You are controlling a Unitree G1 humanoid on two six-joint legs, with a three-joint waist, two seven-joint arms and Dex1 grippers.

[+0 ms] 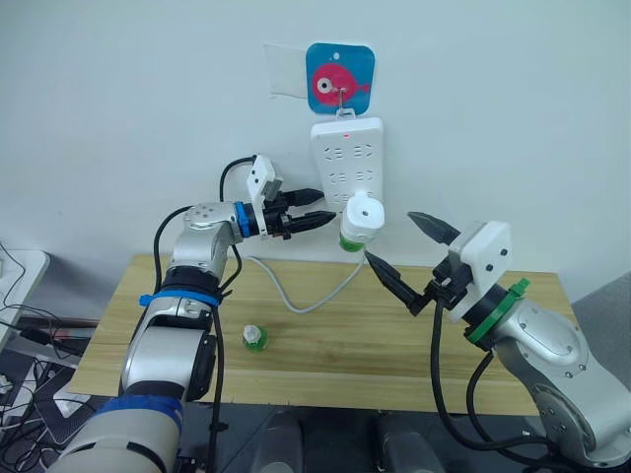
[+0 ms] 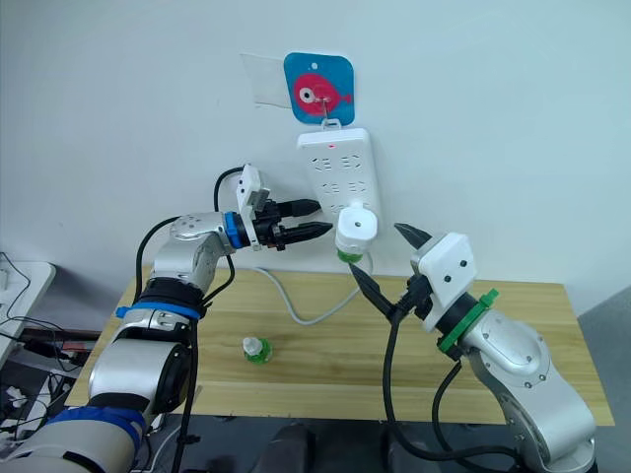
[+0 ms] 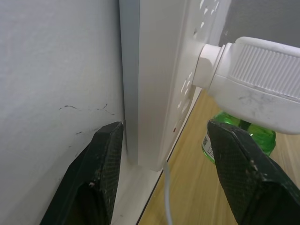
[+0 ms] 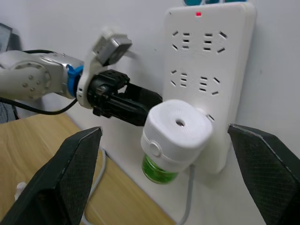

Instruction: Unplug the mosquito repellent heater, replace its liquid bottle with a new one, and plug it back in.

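A: Where was the mosquito repellent heater (image 1: 362,215)?

B: Plugged into the bottom row of the white power strip (image 1: 346,163), which hung on the wall (image 1: 118,99) under a blue fish tag (image 1: 339,78). Green liquid bottle (image 1: 352,240) was screwed in below the heater, w/ the round vent facing out.

A: L gripper?

B: Left gripper (image 1: 317,209) sat at approx 9 o'clock of the heater, near but not touching. Jaws partly open, nothing held. In the left wrist view one finger (image 3: 93,180) was against the wall just beside the strip edge, the other (image 3: 243,173) out in front of the strip below the heater body (image 3: 262,86).

A: R gripper?

B: Right gripper (image 1: 409,254) was at approx 4 o'clock of the heater, jaws wide, empty. Lower fingertip (image 1: 380,264) was just under the bottle; couldn't tell if it touched. In the right wrist view both fingers (image 4: 70,173) flanked the heater (image 4: 177,131), well apart from it.

A: Anything else on the table?

B: Second small bottle (image 1: 254,338), green w/ white cap, stood upright on the wooden table (image 1: 325,345), approx 7 o'clock from the heater, well apart. Strip's white cable (image 1: 296,296) looped down onto the tabletop between the bottle and the wall.
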